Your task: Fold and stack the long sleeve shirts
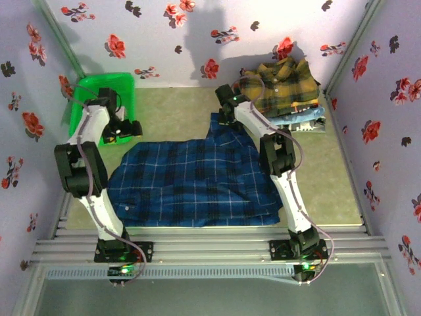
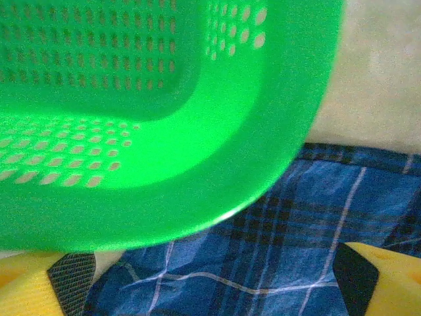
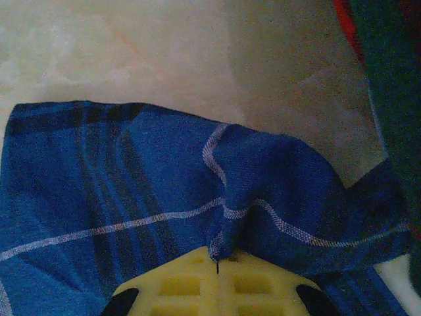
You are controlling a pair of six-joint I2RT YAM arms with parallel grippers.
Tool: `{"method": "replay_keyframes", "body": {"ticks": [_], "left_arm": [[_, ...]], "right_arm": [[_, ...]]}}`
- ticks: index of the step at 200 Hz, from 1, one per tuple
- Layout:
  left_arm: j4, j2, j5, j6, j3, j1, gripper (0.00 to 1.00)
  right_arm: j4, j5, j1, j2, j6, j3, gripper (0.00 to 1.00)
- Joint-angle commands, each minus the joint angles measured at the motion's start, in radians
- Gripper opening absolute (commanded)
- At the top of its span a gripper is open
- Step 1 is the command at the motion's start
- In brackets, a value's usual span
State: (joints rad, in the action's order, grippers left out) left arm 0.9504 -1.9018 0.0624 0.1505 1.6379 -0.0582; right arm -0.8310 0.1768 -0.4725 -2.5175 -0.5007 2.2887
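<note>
A dark blue plaid long sleeve shirt [image 1: 197,181] lies spread over the middle of the table. My right gripper [image 1: 225,113] is at its far right part. In the right wrist view the yellow jaws of that gripper [image 3: 219,261] are pressed together on a pinched fold of the blue plaid cloth [image 3: 151,191]. My left gripper [image 1: 128,130] hovers over the shirt's far left corner, beside the green basket [image 1: 105,92]. Its yellow fingers [image 2: 29,289] stand wide apart above the plaid cloth [image 2: 276,250], with nothing between them. A mustard plaid shirt [image 1: 286,82] tops a folded stack over light blue ones [image 1: 309,120].
The green perforated basket [image 2: 131,118] stands just beyond the shirt's corner right in front of my left gripper. The folded stack sits in the back right corner against the flowered walls [image 1: 197,39]. Bare tabletop [image 1: 171,112] shows between basket and stack.
</note>
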Motion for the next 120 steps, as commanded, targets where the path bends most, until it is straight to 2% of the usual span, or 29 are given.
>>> {"method": "replay_keyframes", "body": {"ticks": [1, 37, 63, 89, 120], "left_arm": [[-0.01, 0.077, -0.011, -0.004, 0.056, 0.02, 0.97], [0.003, 0.084, -0.004, 0.015, 0.035, 0.092, 0.95], [-0.027, 0.062, 0.042, 0.053, 0.005, 0.116, 0.83], [-0.085, 0.01, 0.044, 0.05, 0.013, 0.145, 0.72], [-0.085, -0.085, -0.062, 0.036, 0.042, 0.156, 0.61]], "right_arm": [[0.009, 0.01, -0.006, 0.078, 0.012, -0.021, 0.0], [0.013, 0.0, -0.007, 0.098, 0.022, -0.031, 0.0], [0.012, -0.015, -0.009, 0.102, 0.021, -0.033, 0.0], [0.009, -0.022, -0.016, 0.108, 0.022, -0.039, 0.0], [-0.004, 0.021, -0.025, 0.156, 0.022, -0.094, 0.0]]}}
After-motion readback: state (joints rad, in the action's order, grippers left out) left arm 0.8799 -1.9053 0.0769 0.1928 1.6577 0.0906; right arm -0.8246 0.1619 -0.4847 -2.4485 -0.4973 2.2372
